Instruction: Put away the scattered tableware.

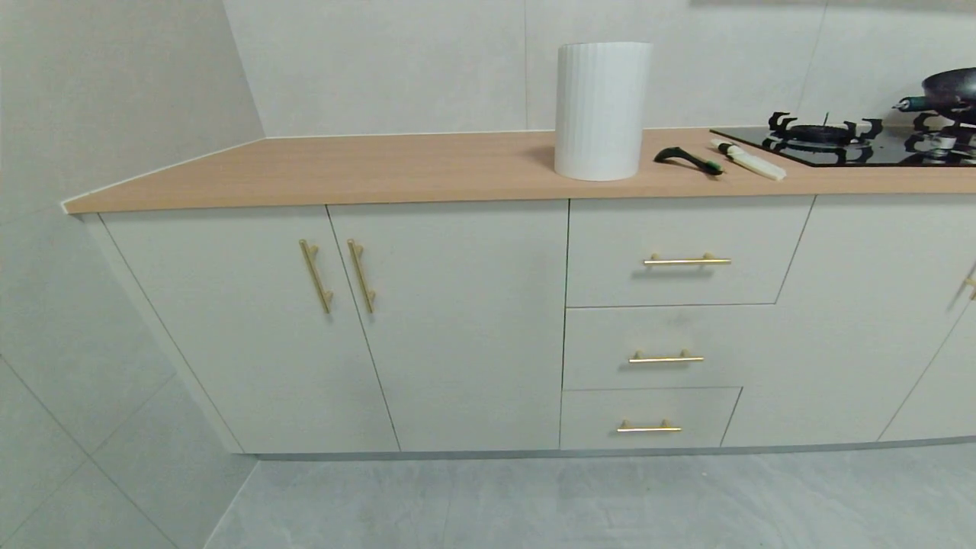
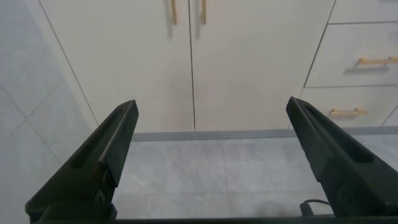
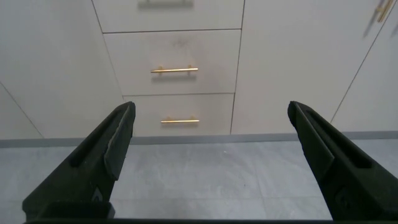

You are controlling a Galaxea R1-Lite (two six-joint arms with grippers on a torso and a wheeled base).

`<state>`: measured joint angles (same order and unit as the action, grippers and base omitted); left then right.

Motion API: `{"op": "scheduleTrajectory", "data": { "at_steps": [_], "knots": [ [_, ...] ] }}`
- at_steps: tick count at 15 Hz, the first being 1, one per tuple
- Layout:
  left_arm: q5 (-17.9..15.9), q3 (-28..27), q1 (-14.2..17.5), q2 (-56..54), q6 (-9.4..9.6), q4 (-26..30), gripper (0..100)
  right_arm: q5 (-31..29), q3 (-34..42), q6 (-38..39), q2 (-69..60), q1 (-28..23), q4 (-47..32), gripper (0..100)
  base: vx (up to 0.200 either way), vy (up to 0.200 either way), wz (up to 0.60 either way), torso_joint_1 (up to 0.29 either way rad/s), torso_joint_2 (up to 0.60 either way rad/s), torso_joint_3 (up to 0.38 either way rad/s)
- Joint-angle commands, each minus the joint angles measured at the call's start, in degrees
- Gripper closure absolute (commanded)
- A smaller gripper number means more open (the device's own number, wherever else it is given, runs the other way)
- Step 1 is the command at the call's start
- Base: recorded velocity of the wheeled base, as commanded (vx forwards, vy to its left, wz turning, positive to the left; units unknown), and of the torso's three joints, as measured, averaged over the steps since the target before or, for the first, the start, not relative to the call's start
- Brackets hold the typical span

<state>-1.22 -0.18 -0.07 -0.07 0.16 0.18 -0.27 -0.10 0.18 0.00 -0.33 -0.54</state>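
On the wooden countertop [image 1: 366,168] stands a tall white ribbed cylinder holder [image 1: 601,110]. Just right of it lie a black-handled utensil with a green tip [image 1: 688,159] and a cream-coloured utensil [image 1: 749,160]. My left gripper [image 2: 211,109] is open and held low, facing the cabinet doors [image 2: 193,56] and the grey floor. My right gripper [image 3: 211,112] is open too, low in front of the lower drawers [image 3: 175,70]. Both hold nothing and are far below the countertop.
A black gas hob [image 1: 846,141] with a dark pan [image 1: 949,88] sits at the counter's right end. Below are two cabinet doors with gold handles [image 1: 335,274] and three stacked drawers [image 1: 679,259]. Walls close off the left side; grey floor lies in front.
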Motion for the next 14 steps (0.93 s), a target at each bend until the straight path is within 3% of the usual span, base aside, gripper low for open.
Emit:
{"op": "scheduleTrajectory", "data": {
  "at_steps": [1,9,14],
  "knots": [
    [0.0,0.0,0.0,0.1,0.02,0.0,0,0.0,0.0,0.0,0.1,0.0,0.0,0,0.0,0.0,0.0,0.0,0.0,0.0],
    [0.0,0.0,0.0,0.1,0.02,0.0,0,0.0,0.0,0.0,0.1,-0.1,0.0,0,0.2,0.0,0.0,0.002,0.0,0.004],
    [0.0,0.0,0.0,0.1,0.11,0.0,0,0.0,0.0,-0.2,0.1,0.0,0.0,0,0.0,0.0,0.0,0.0,0.0,0.0]
  ]
}}
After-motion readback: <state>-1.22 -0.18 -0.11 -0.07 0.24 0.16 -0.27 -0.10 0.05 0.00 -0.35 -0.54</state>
